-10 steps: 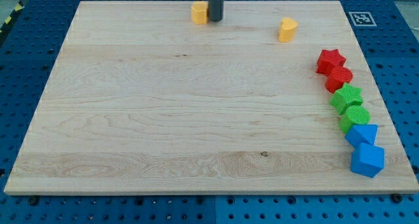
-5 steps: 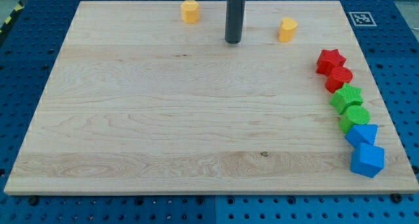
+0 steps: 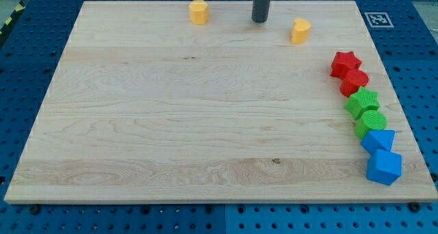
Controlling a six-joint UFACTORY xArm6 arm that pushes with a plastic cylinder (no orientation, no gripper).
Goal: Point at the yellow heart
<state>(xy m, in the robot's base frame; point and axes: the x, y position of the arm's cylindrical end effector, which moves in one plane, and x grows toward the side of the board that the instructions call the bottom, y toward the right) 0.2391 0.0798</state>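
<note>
You are looking at a pale wooden board lying on a blue perforated table. The yellow heart sits near the board's top edge, right of centre; it is too small for you to tell which way it points or where its long axis runs. My tip rests on the board to the heart's left and slightly higher in the view, near it but apart, touching no block; the rod carries nothing. A second yellow block, its shape unclear, lies further left along the top edge. Down the right edge runs a touching chain: a red star, a red block, two green blocks and two blue blocks. The board's middle and left lie open.
</note>
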